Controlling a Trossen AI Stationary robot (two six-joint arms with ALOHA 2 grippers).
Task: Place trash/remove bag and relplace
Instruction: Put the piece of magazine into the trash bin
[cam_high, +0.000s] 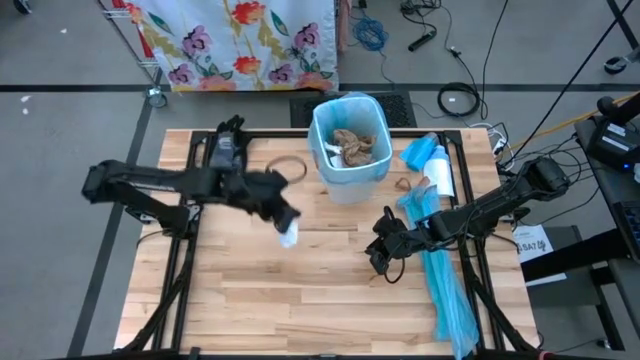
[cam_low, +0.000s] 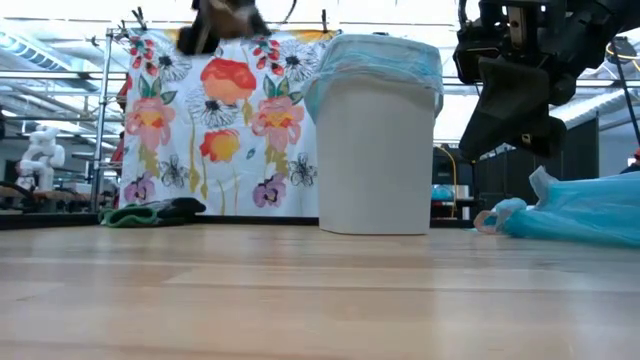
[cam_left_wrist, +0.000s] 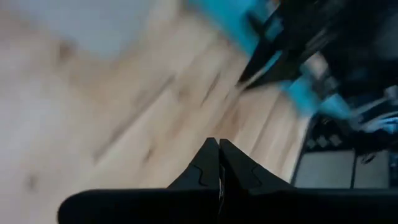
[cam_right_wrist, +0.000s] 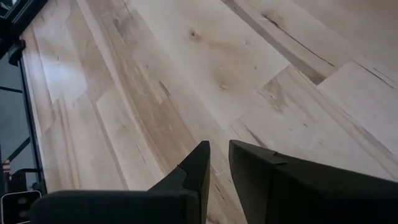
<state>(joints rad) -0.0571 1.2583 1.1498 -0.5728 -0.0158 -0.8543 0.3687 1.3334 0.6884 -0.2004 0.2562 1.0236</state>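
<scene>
A white bin (cam_high: 349, 150) lined with a light-blue bag stands at the table's far middle, with crumpled brown paper trash (cam_high: 356, 147) inside. My left gripper (cam_high: 286, 226) hangs shut above the table's middle, to the near left of the bin, and a small white tissue scrap (cam_high: 289, 238) shows at its tips. The left wrist view shows the gripper (cam_left_wrist: 219, 163) with its fingers pressed together. My right gripper (cam_high: 383, 256) hovers over bare wood to the near right of the bin. Its fingers are slightly open with nothing between them (cam_right_wrist: 219, 152). My left gripper has the white tissue scrap (cam_high: 289, 238) at its fingertips, which slant down toward the table's right. The scrap hangs just below and beyond the tips, clear of the table. The wrist view shows only the shut fingers (cam_left_wrist: 205, 168), so the exact hold is hidden.
Long light-blue plastic sheets (cam_high: 442, 270) lie along the table's right side under the right arm, with a blue and white bundle (cam_high: 430, 160) beside the bin. A loop (cam_high: 286, 167) of the left gripper's cable shows left of the bin. Bare wood fills the near half.
</scene>
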